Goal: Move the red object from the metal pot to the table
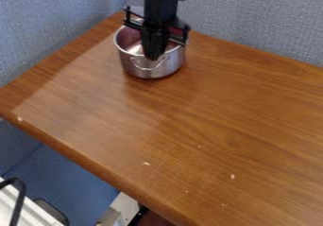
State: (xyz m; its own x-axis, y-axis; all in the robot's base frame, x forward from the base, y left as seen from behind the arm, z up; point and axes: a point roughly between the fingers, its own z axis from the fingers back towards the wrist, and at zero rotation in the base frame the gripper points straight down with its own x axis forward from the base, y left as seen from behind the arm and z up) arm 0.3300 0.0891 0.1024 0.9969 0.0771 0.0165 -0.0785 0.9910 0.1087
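One pincer (154, 52) closed narrow at the near rim of the metal pot (151, 60), near table (190, 126) back corner, broad bare wood in front

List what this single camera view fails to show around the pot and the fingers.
- Red object: not visible; the closed gripper in front of the metal pot's opening covers where it would be, so a grip cannot be confirmed.
- Pot floor: hidden by the gripper and near wall.
- Arm above the gripper: cut off by the top edge.
- Table: right side cut off by the frame.

End effector (154, 52) closed, pointing down
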